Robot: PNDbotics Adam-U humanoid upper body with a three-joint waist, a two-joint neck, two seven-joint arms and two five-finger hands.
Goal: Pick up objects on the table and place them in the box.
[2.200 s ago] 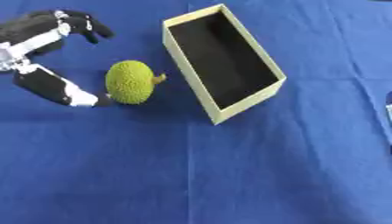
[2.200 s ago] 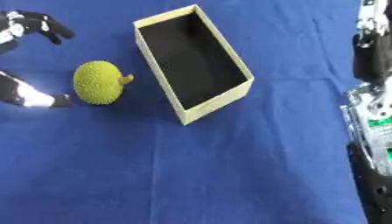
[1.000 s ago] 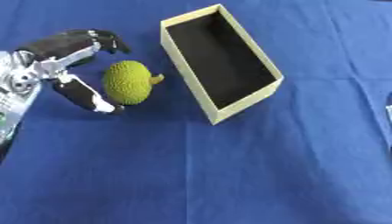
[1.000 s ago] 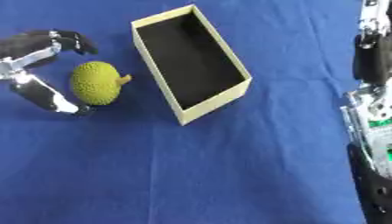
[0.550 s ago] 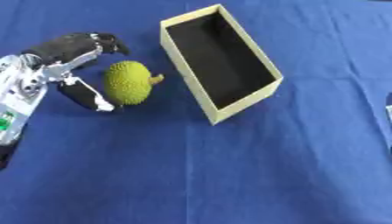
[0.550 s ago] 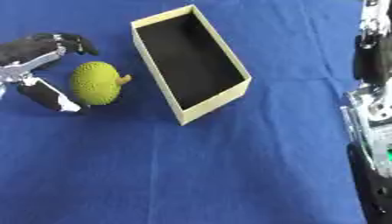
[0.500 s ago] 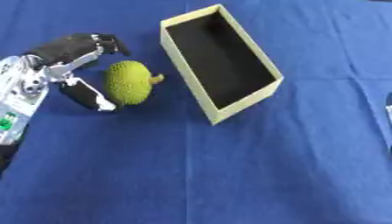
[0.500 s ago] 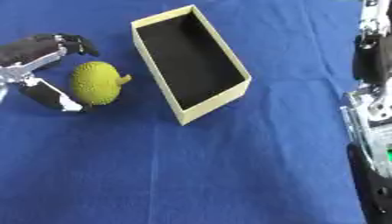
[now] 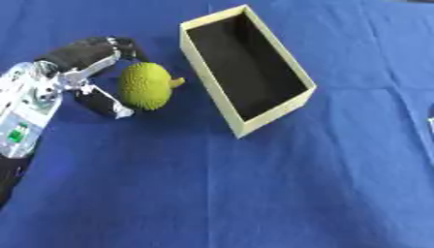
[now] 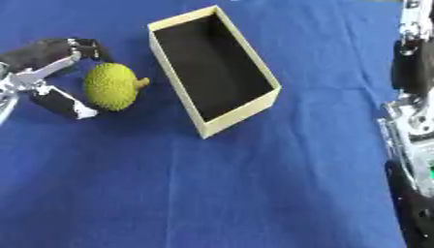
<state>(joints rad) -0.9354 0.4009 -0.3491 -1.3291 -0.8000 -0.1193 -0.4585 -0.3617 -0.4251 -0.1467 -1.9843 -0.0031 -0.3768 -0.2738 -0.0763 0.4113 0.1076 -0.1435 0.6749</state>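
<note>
We see that our left hand (image 9: 81,77) has closed in from the desk's left edge: where it lay spread apart from the spiky green fruit (image 9: 146,86), its fingers (image 9: 100,46) and thumb are now open beside it.

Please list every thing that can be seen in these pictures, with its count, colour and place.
bumpy fruit: one, yellow-green with a short stem, on the cloth left of the box.
box: one, cream walls, black inside, nothing in it, lying askew at upper centre.
cloth: one, blue, covering the table.
left hand: one, black and silver, at the left, fingers open beside the fruit.
right arm: one, silver and black, at the right edge; its hand cannot be made out.
</note>
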